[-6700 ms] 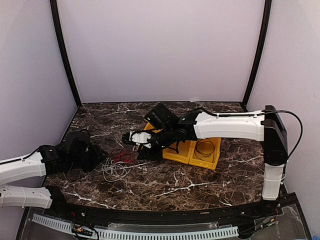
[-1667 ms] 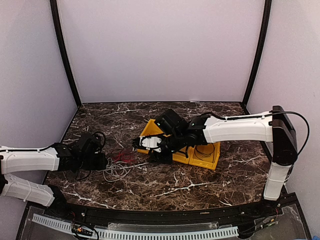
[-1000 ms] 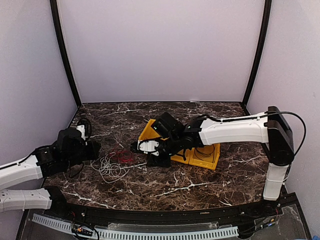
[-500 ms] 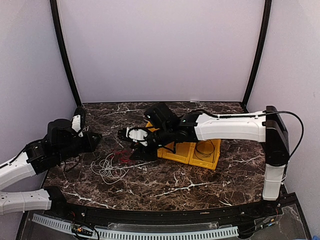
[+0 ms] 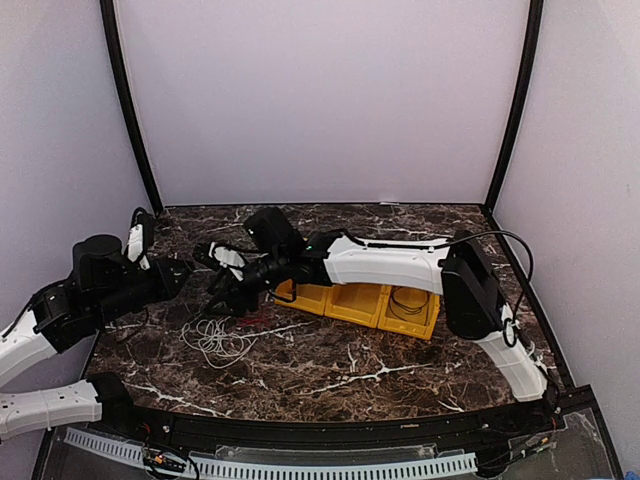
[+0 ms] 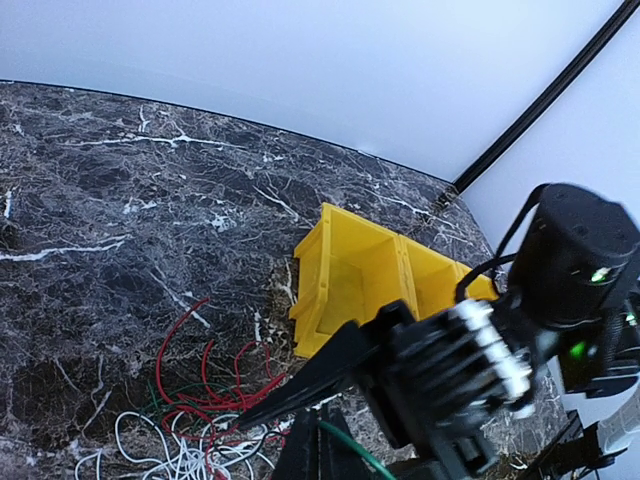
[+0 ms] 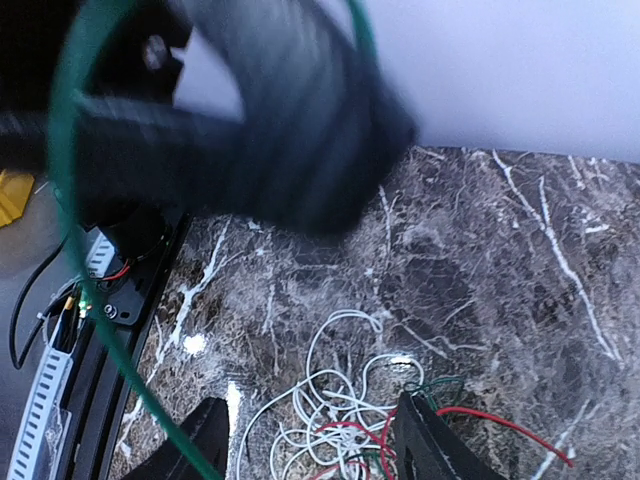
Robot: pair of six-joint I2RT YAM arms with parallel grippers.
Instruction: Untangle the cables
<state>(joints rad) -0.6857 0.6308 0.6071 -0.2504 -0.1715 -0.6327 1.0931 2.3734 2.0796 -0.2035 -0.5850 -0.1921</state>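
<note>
A white cable (image 5: 215, 340) (image 7: 340, 405) lies in a loose heap on the marble, tangled with a red cable (image 5: 250, 315) (image 6: 200, 385) (image 7: 480, 420). A thin green cable (image 6: 350, 450) (image 7: 95, 320) rises in a slack curve from the heap. My left gripper (image 5: 188, 268) (image 6: 318, 452) is shut on it, raised above the table's left side. My right gripper (image 5: 218, 285) (image 7: 315, 445) hangs open over the heap, close in front of the left one, nothing between its fingers (image 7: 200, 445). A black cable (image 5: 405, 300) lies coiled in the yellow bin (image 5: 425, 325).
The yellow bin (image 6: 345, 255) has several compartments and sits just right of the heap, under my right forearm. A black frame post (image 5: 128, 110) and purple walls close in the left and back. The slotted rail (image 5: 270, 465) runs along the near edge.
My left gripper has risen with the green cable. My right arm has swung left from the bin over the heap, and its jaws have spread.
</note>
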